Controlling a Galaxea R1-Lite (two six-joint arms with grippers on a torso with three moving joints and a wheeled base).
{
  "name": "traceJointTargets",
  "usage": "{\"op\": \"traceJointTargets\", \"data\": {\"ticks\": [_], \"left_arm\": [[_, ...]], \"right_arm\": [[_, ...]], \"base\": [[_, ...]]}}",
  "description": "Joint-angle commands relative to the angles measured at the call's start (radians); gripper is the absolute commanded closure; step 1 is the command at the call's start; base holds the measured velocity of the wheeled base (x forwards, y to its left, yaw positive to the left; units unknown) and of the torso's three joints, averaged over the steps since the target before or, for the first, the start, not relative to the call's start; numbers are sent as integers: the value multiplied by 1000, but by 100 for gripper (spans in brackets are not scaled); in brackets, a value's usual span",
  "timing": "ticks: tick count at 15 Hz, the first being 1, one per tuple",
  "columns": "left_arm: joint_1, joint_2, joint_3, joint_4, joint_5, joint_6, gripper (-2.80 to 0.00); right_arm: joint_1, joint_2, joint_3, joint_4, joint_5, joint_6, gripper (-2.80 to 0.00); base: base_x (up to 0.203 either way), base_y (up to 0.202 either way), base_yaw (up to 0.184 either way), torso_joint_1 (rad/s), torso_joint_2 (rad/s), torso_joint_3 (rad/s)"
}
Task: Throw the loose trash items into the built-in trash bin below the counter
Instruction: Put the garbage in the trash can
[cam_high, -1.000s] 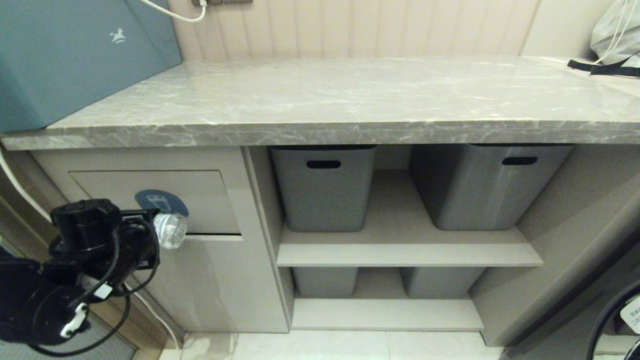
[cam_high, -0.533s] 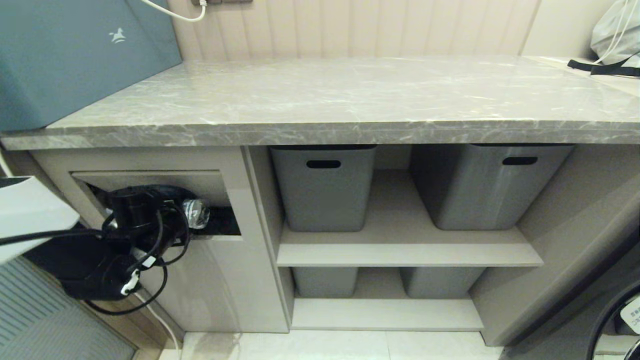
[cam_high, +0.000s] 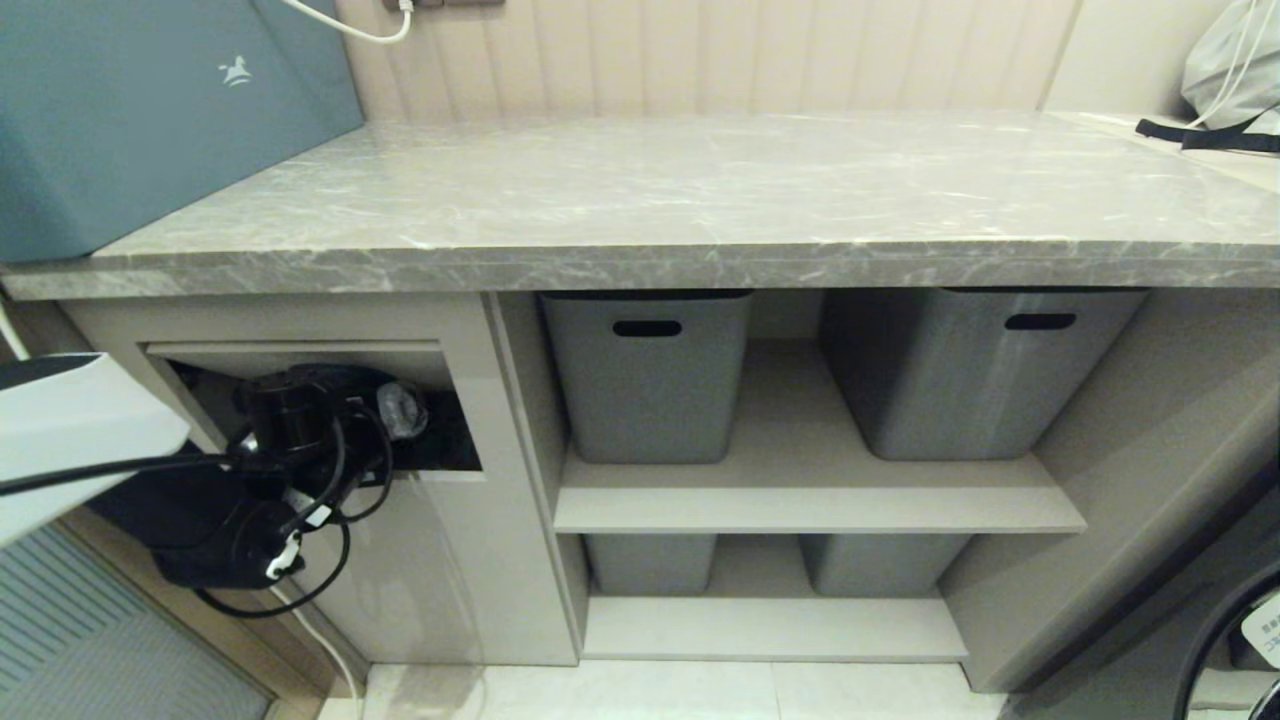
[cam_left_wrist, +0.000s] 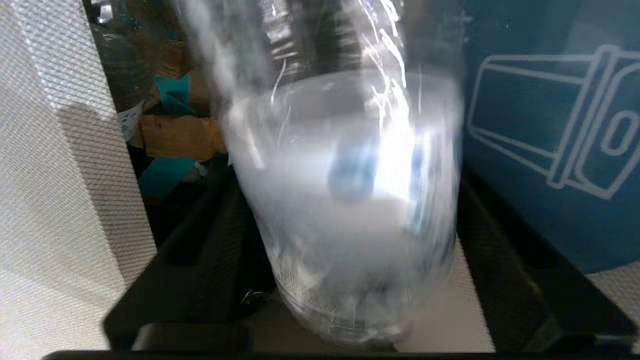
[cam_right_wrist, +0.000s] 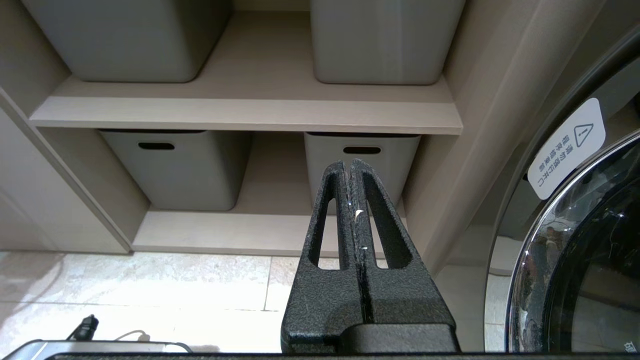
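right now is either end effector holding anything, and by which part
The water bottle lies within the left end effector at the bottle's base end; cannot tell whether the fingers are holding it or letting it go. The shut right end effector holds nothing.

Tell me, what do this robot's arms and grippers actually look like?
The left arm has a smooth white shell that ends in black parts, with thin black cables looping around them and a small white connector. The right gripper is matte black with a rough, pebbled finish; its two long fingers taper to rounded tips, and each has a long slot cut through it.
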Motion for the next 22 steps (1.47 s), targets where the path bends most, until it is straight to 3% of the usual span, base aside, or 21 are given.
{"op": "traceJointTargets", "data": {"ticks": [1, 13, 15, 19, 20, 22], "left_arm": [[0, 2, -1, -5, 1, -8, -280], [-4, -15, 6, -1, 18, -2, -280], [-5, -42, 56, -1, 40, -2, -280], [-14, -154, 271, -42, 110, -10, -280], [-20, -186, 334, -65, 130, -11, 0], [-33, -282, 438, -103, 148, -6, 0]], "right_arm": [[0, 0, 0, -1, 0, -1, 0], [0, 0, 0, -1, 0, -1, 0], [0, 0, 0, -1, 0, -1, 0], [0, 0, 0, -1, 0, -1, 0], [0, 0, 0, -1, 0, -1, 0], [0, 0, 0, -1, 0, -1, 0]], "base": [[0, 0, 0, 0, 0, 0], [0, 0, 0, 0, 0, 0], [0, 0, 0, 0, 0, 0], [0, 0, 0, 0, 0, 0], [0, 0, 0, 0, 0, 0], [0, 0, 0, 0, 0, 0]]}}
